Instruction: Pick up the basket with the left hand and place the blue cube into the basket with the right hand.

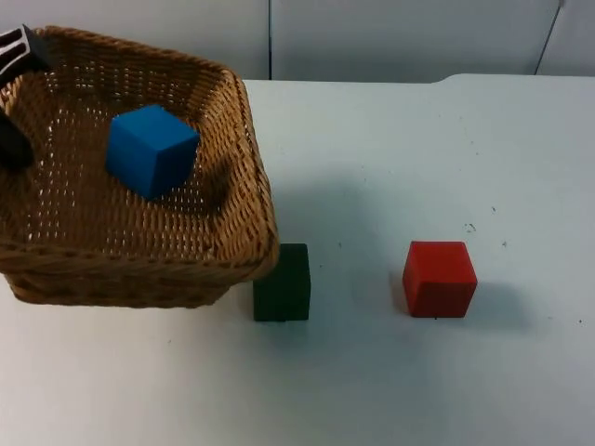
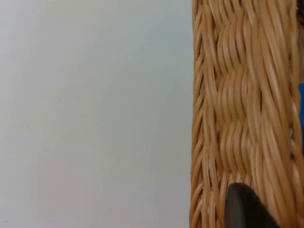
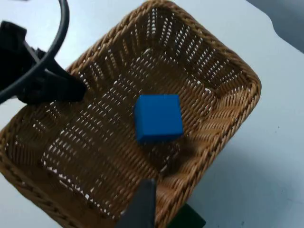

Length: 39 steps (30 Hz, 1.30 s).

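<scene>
The woven wicker basket [image 1: 139,251] is at the table's left and looks raised, its shadow falling on the table beside it. My left gripper [image 1: 11,93] is shut on the basket's left rim, and in the left wrist view it [image 2: 242,206] lies against the basket wall [image 2: 237,118]. The blue cube [image 1: 151,150] lies inside the basket, slightly tilted, free of both grippers. In the right wrist view the blue cube [image 3: 158,118] rests on the basket [image 3: 223,66] floor. My right gripper [image 3: 142,204] hangs above the basket's rim, apart from the cube.
A dark green cube [image 1: 282,282] stands on the white table right beside the basket's front right corner. A red cube [image 1: 439,278] stands further right. The table ends at the grey partition wall [image 1: 400,37] behind.
</scene>
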Tool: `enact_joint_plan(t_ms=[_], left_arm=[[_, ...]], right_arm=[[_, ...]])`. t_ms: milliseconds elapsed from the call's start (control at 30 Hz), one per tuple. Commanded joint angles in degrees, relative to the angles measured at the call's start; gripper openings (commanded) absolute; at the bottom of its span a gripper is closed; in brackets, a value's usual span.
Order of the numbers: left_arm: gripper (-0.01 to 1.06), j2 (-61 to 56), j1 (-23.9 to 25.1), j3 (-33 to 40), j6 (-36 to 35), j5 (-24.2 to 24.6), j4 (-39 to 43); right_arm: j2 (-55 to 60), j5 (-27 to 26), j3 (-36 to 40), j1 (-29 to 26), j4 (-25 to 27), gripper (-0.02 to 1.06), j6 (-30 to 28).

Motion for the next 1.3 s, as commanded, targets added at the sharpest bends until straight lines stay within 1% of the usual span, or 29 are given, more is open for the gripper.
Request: enact_joint_plan(t_ms=[0, 33, 67, 133, 200, 233, 333, 433, 500, 700, 867, 1067, 1200, 1267], left_arm=[[0.0, -0.6, 1.2, -0.4, 2.4, -0.3, -1.0], [0.0, -0.5, 1.9, -0.4, 3.6, -0.2, -1.0], [0.0, -0.5, 1.9, -0.4, 3.6, -0.2, -1.0], [0.0, 0.3, 3.0, -0.4, 4.5, 0.1, -1.2], [0.0, 1.3, 3.2, -0.4, 5.7, 0.1, -1.2], [0.0, 1.3, 3.2, -0.4, 5.7, 0.1, -1.2], [0.0, 4.4, 3.2, -0.4, 7.2, -0.5, -1.4], [0.0, 6.2, 3.2, -0.4, 7.5, -1.9, -1.5], [0.0, 8.3, 3.2, -0.4, 9.1, -3.1, -1.5], [0.0, 10.2, 3.2, -0.4, 9.4, -6.1, -2.9], [0.0, 12.1, 3.2, -0.4, 10.5, -7.0, -2.5], [0.0, 14.1, 3.6, -0.4, 12.5, -8.1, -2.5], [0.0, 15.2, 5.2, -0.4, 12.6, -8.5, -2.3], [0.0, 15.8, 6.4, -0.4, 14.1, -8.9, -2.3]], right_arm=[[-2.0, -1.4, 2.8, 0.2, 0.0, 0.86, -0.2], [-3.0, -2.3, 4.6, 0.2, 0.0, 0.86, 0.0], [-3.0, -2.3, 4.6, 0.2, 0.0, 0.86, 0.0], [-6.5, -5.1, 10.0, 0.2, 0.2, 0.86, 0.4], [-8.5, -7.0, 12.7, 0.2, 0.3, 0.86, 1.3], [-8.5, -7.0, 12.7, 0.2, 0.3, 0.86, 1.3], [-14.3, -10.2, 18.2, 0.2, 0.3, 0.86, 1.7], [-16.9, -10.3, 19.6, 0.2, 0.3, 0.86, 1.7], [-21.0, -10.3, 21.4, 0.2, 0.3, 0.86, 1.7], [-28.9, -10.0, 24.5, 0.2, 0.3, 0.86, 2.0], [-34.1, -9.7, 26.6, 0.2, 0.3, 0.86, 3.1], [-37.1, -9.1, 28.3, 0.2, 0.3, 0.86, 3.2], [-38.8, -7.9, 28.4, 0.2, 0.3, 0.86, 3.2], [-38.9, -7.4, 28.4, 0.2, 0.3, 0.86, 3.4]])
